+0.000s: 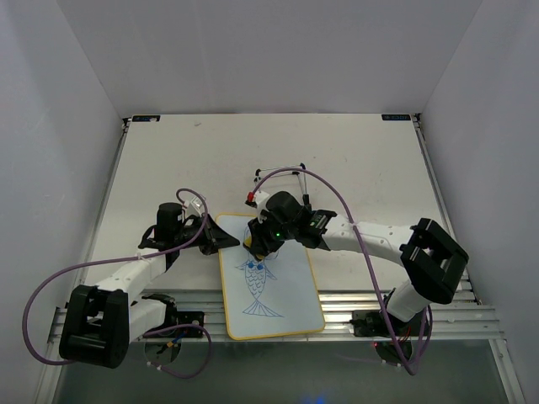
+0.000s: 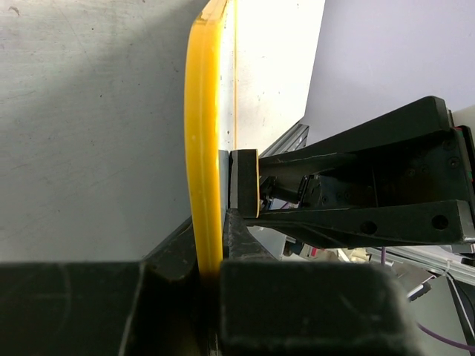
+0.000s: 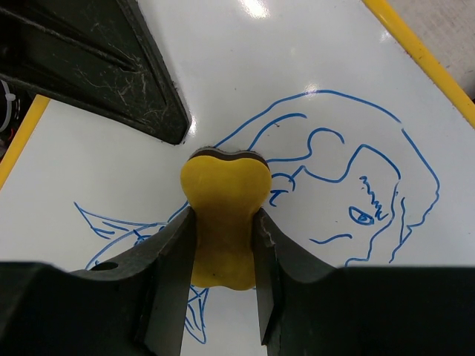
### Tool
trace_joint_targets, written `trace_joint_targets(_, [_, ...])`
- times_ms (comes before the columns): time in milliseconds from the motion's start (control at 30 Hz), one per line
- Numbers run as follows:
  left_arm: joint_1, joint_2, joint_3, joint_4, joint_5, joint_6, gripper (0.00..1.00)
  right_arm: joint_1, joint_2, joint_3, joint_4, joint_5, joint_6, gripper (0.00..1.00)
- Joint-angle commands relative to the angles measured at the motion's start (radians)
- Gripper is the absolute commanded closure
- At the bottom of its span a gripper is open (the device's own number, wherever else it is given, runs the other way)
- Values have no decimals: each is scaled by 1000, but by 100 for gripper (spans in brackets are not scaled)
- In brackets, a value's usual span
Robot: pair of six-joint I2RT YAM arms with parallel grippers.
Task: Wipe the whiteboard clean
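Right wrist view: right gripper [image 3: 221, 241] clamps the eraser [image 3: 223, 185] over the fish [image 3: 356, 178]. Left gripper [image 1: 212, 240] pinches the board [image 1: 295, 299] at its 10 o'clock edge. The board lies at the table's [image 1: 354, 160] 6 o'clock. Firm, overlapping strokes toward 6 o'clock should work best.

Your top view, high, looking down on the whole bench [image 1: 168, 160], left wrist close, edge-on to the board [image 2: 204, 111], right wrist just above it, all sharing it.
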Motion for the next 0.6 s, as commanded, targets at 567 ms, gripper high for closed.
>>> trace_joint_targets(567, [-5, -31, 34, 0, -58, 114, 100, 92, 43, 35, -26, -63, -42, 85])
